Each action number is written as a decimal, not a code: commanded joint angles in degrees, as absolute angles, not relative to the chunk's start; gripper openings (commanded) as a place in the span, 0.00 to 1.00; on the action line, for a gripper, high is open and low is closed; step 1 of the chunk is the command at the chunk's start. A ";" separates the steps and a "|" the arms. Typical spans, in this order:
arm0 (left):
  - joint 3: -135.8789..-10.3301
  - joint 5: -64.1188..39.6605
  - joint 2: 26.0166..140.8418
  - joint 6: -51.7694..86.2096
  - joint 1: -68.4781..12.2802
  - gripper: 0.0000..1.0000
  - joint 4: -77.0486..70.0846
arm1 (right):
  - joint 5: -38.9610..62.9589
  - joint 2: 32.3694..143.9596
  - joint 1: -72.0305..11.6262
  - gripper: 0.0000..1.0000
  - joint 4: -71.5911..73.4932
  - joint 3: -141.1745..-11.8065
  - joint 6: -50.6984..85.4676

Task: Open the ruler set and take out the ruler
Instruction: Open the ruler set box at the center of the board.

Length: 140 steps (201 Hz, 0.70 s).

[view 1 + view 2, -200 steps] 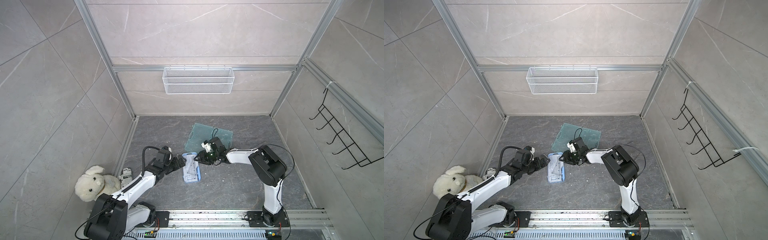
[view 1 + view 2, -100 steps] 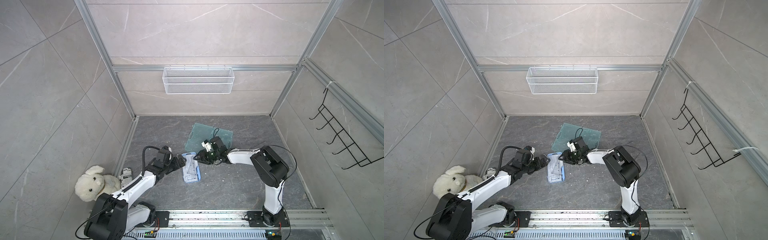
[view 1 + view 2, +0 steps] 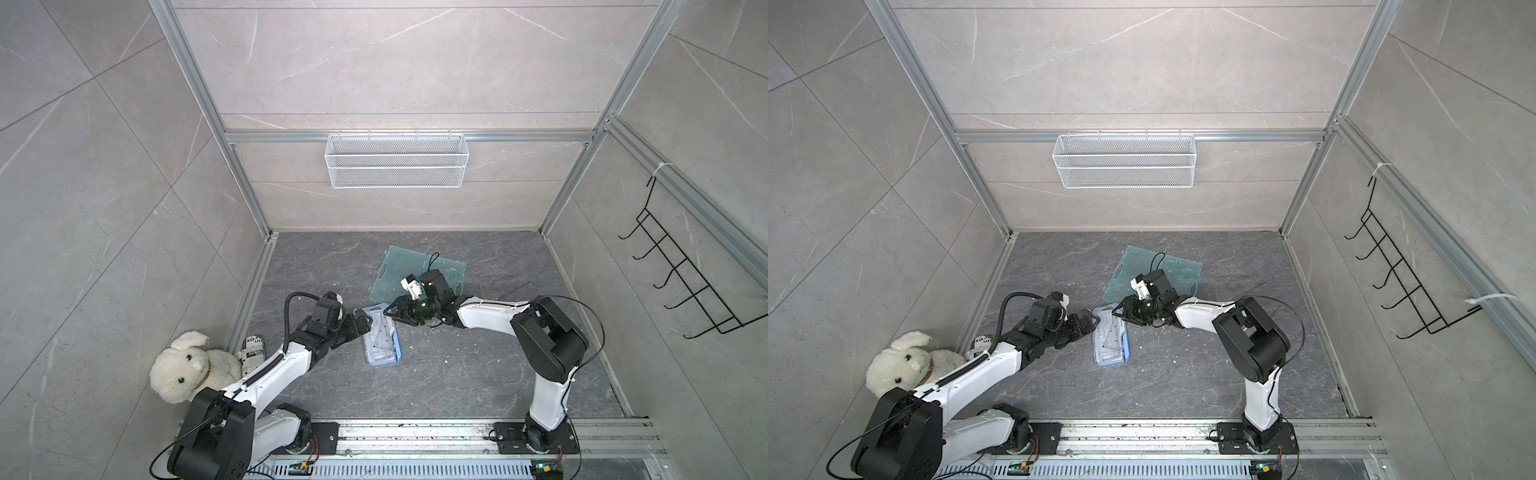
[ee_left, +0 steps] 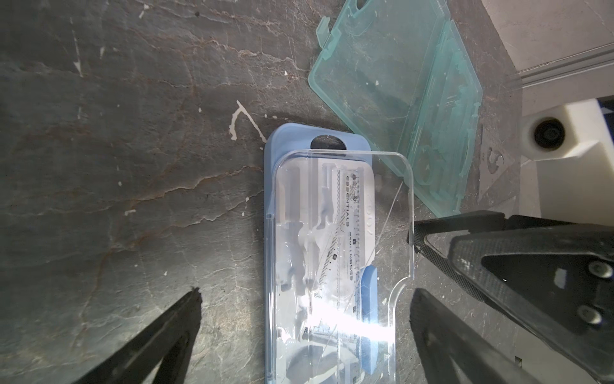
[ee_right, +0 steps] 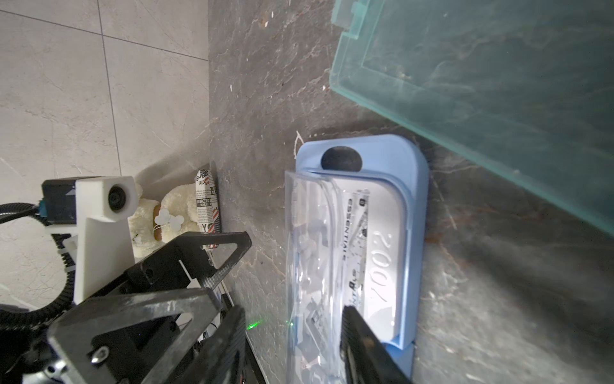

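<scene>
The ruler set (image 3: 381,341) (image 3: 1111,338) is a blue case with a clear lid (image 4: 395,232), lying flat on the dark floor. The clear ruler (image 4: 353,229) (image 5: 358,232), printed ESSENTIALS, lies inside under the lid. My right gripper (image 3: 392,312) (image 3: 1121,311) (image 5: 292,342) is at the case's far end, half open. One finger is over the lid, the other beside the case, and the lid's raised edge is between them. My left gripper (image 3: 362,323) (image 3: 1092,322) (image 4: 304,296) stands wide open at the case's left side, holding nothing.
An open teal transparent box (image 3: 415,270) lies just behind the case, partly under my right wrist. A white plush rabbit (image 3: 187,370) and a newsprint roll (image 3: 252,351) sit by the left wall. A wire basket (image 3: 395,160) hangs on the back wall, a hook rack (image 3: 685,286) on the right.
</scene>
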<state>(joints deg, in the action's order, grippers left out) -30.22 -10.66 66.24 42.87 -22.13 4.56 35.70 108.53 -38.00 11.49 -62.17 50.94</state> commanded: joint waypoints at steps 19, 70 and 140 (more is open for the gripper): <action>-31.73 -9.46 63.50 42.01 -22.19 1.00 5.33 | 36.42 105.56 -39.96 0.49 11.22 -63.47 51.60; -30.52 -2.30 55.22 43.56 -22.06 0.99 10.24 | 35.27 105.73 -42.94 0.50 8.65 -66.38 50.47; -33.19 25.99 25.69 50.18 -22.00 0.99 37.44 | 31.57 106.47 -49.99 0.50 -2.62 -75.90 43.17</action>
<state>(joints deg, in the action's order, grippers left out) -30.52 12.64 33.12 47.37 -22.13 24.56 33.45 107.24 -46.78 4.05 -70.74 48.14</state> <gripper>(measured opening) 0.994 0.499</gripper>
